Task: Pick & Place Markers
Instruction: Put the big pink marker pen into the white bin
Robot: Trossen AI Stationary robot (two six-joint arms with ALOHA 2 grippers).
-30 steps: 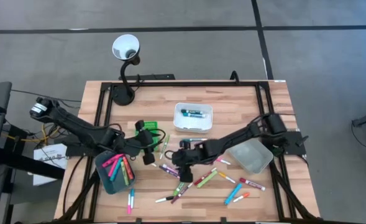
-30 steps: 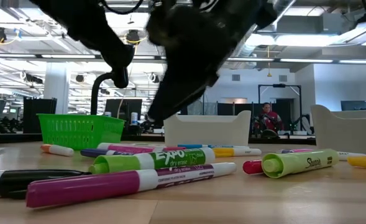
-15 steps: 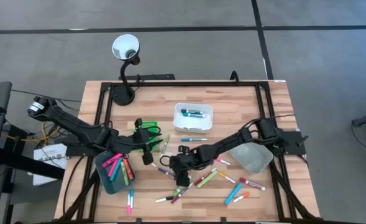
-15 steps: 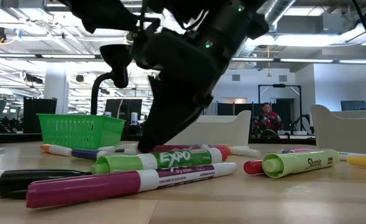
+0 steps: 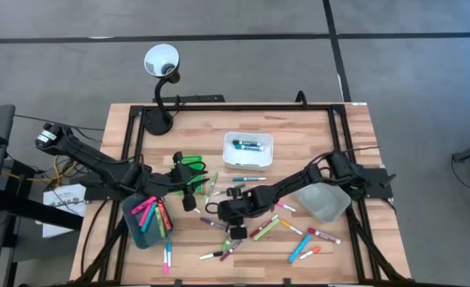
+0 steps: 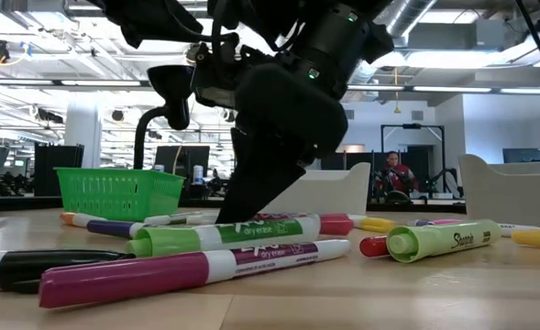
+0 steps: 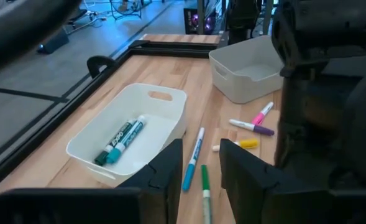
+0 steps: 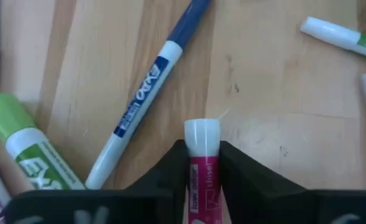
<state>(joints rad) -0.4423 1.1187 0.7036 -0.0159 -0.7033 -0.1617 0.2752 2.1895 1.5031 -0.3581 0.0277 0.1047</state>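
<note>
Many markers (image 5: 260,229) lie scattered on the wooden table's near middle. My right gripper (image 5: 235,223) is down among them, shut on a pink marker (image 8: 201,177) with a white end. A green marker (image 6: 224,236) and a magenta one (image 6: 187,270) lie in front of it in the low view. My left gripper (image 5: 191,198) hovers beside the green basket (image 5: 193,167). Its fingers (image 7: 170,168) stand apart with nothing between them. Thin green (image 7: 205,190) and blue (image 7: 192,158) markers lie on the table beyond it. My right gripper pinches the pink marker's barrel (image 8: 201,163) between its two fingers, just behind the white end (image 8: 201,132), which sticks out past the fingertips. The fingers come from above, slanting down to the table (image 6: 237,215). Whether the marker is lifted off the table, I cannot tell.
A teal tray (image 5: 136,225) with pink and green markers stands at the near left. A white tray (image 5: 228,156) with teal markers is at the far middle. A clear grey tray (image 5: 322,201) sits at the right, and a desk lamp (image 5: 161,62) at the far left.
My right gripper has come down and toward the table's near edge until its fingertips reach the markers. The green marker in front of it has slid a little along the table.
</note>
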